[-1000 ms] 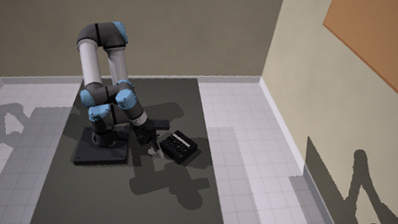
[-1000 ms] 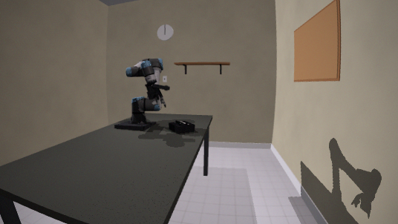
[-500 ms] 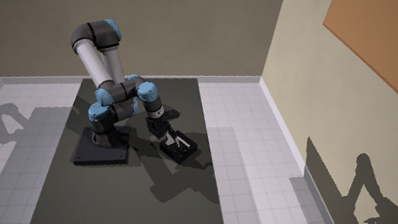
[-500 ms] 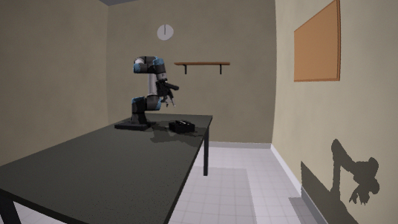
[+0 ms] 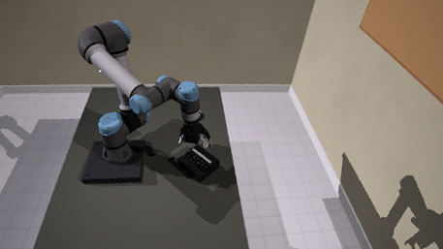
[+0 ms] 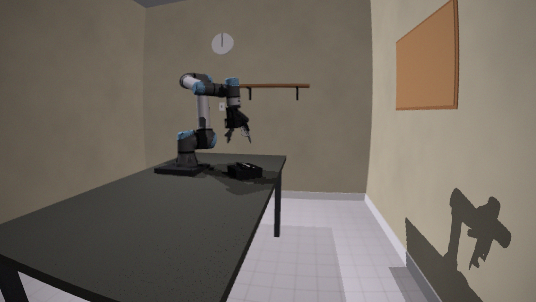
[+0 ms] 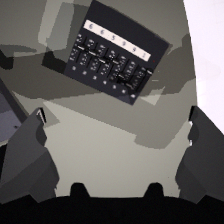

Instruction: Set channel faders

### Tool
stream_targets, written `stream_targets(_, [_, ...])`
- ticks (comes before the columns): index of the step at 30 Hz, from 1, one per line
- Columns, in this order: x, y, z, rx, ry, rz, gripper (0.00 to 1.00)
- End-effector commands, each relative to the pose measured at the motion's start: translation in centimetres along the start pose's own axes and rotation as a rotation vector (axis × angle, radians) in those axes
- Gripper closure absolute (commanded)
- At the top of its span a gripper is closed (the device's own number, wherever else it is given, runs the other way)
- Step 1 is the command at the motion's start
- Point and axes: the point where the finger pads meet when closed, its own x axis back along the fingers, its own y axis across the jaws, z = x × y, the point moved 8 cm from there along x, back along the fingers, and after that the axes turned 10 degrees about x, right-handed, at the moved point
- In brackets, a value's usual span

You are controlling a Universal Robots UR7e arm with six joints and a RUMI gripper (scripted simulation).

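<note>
Lighting desk [image 5: 205, 171] [image 6: 244, 171] [image 7: 117, 52] on the table, below the wide-open jaws [image 5: 195, 142] [image 6: 239, 141], well apart.

Views, three: top, from high above, angled down on arm [image 5: 116, 74] [image 6: 203, 111], bench [image 5: 146, 219] [image 6: 150, 220] and desk [image 5: 200, 161] [image 6: 244, 171] [image 7: 117, 52]; exterior, from the bench's near end, farther off, facing the back wall, sharing all three; wrist, close, past the end effector [image 5: 195, 141] [image 6: 239, 137] [image 7: 116, 107], desk shared.
</note>
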Motion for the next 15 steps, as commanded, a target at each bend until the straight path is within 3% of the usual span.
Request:
stream_targets(1, [0.0,1.1,1.6,0.168,-0.02,0.049,0.0])
stream_targets(15, [-0.2,2.0,3.8,0.335,-0.037,0.085,0.0])
